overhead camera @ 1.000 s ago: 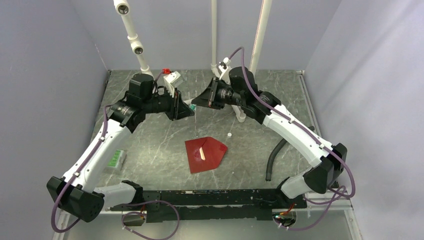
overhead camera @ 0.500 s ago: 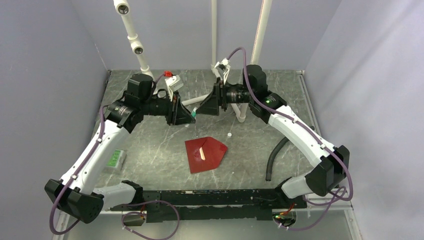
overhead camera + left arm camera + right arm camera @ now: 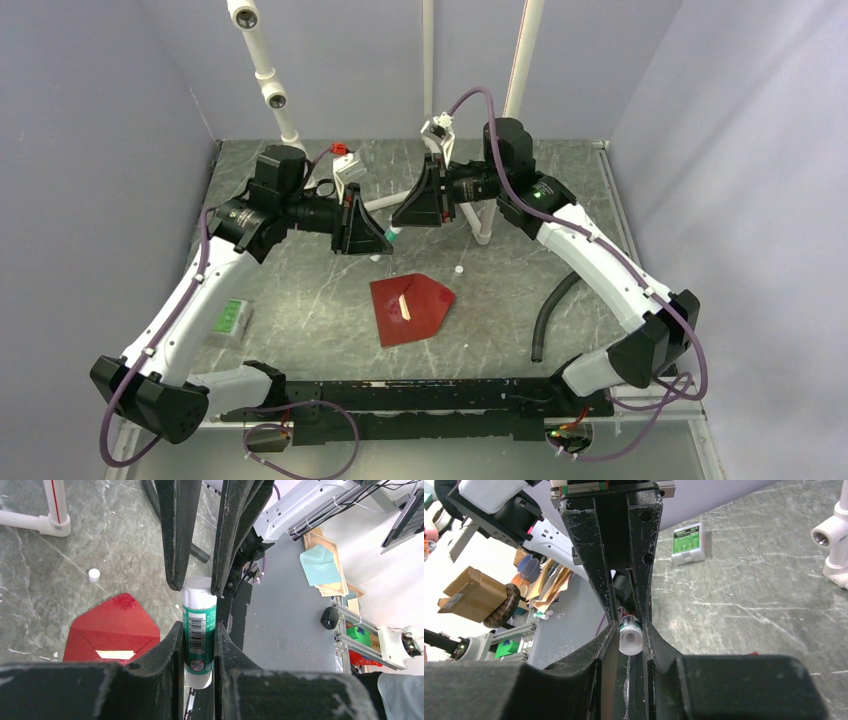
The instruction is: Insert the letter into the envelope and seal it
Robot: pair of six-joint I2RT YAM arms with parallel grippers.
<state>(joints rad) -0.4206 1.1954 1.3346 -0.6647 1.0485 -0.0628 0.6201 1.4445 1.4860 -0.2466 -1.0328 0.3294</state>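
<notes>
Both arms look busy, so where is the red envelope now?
The envelope lies flat at the table's middle in the top view, the small white cap just beyond its pointed end.

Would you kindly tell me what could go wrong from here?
1. The glue stick is pinched in mid-air by the left jaws on its green body, the right jaws still part open at its white end; an uneven pull may drop it.
2. It could then hit and shift the envelope nearby.
</notes>
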